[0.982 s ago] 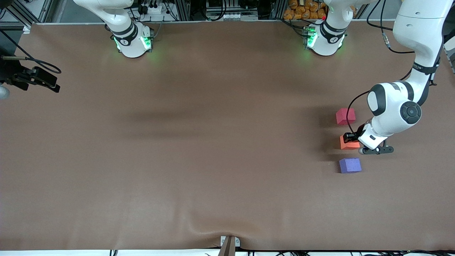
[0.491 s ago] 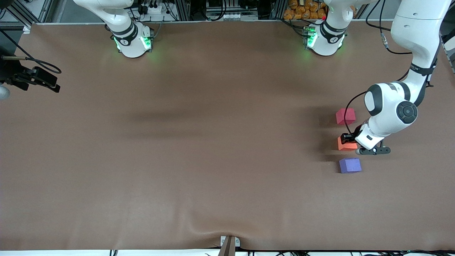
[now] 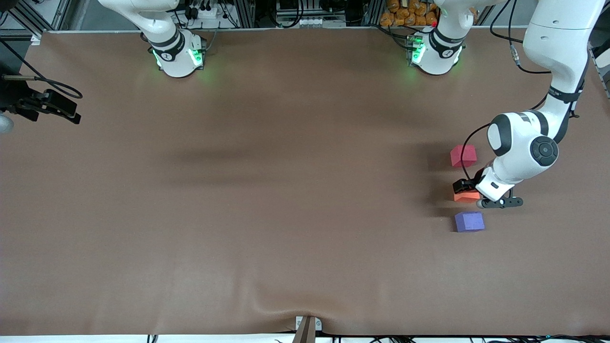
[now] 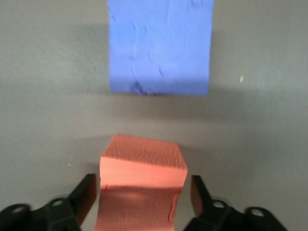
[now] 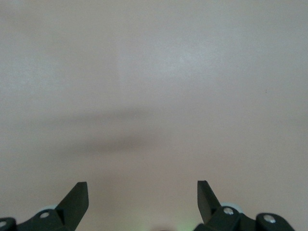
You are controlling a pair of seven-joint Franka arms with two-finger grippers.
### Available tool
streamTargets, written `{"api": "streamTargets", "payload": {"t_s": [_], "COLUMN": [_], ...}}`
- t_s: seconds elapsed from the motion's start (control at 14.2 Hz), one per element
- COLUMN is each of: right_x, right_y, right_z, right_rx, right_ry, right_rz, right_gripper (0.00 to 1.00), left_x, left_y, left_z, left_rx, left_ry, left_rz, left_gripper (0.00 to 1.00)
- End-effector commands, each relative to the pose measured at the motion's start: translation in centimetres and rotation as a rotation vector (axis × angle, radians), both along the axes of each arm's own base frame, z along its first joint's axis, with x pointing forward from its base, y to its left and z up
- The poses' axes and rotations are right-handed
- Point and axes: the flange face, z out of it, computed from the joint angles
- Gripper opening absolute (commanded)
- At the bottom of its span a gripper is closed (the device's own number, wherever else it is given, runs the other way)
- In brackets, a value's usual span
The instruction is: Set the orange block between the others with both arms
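Observation:
The orange block (image 3: 466,196) rests on the brown table between the red-pink cube (image 3: 463,156), farther from the front camera, and the purple-blue cube (image 3: 469,222), nearer to it. All three lie in a row at the left arm's end. My left gripper (image 3: 465,188) is low over the orange block (image 4: 142,187) and open, with a gap on each side between the fingers (image 4: 85,195) and the block. The purple-blue cube (image 4: 160,45) lies just ahead of it. My right gripper (image 5: 142,185) is open and empty over bare table; it shows at the left edge of the front view.
The left arm's white wrist and elbow (image 3: 524,147) hang over the table beside the cubes. A black camera mount (image 3: 43,102) sits at the right arm's end. A small bracket (image 3: 307,326) stands at the table's front edge.
The left gripper's jaws have parted from the orange block, which now sits free on the table. The left hand shifted slightly toward the right arm's end. The right arm has not moved.

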Motion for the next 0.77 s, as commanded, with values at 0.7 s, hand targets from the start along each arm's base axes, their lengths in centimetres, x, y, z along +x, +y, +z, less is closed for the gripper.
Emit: {"api": "streamTargets", "payload": {"t_s": [0.7], "right_x": [0.0], "right_y": [0.4], "right_z": [0.2], "right_rx": [0.013], "right_ry": [-0.003], "right_rz": [-0.009], "right_gripper": [1.0], "left_x": [-1.2], "left_y": [-1.4], "left_z": [37.9], "left_rx": [-0.013], "left_ry": [0.018], "left_rz": [0.029], "left_gripper": [1.0]}}
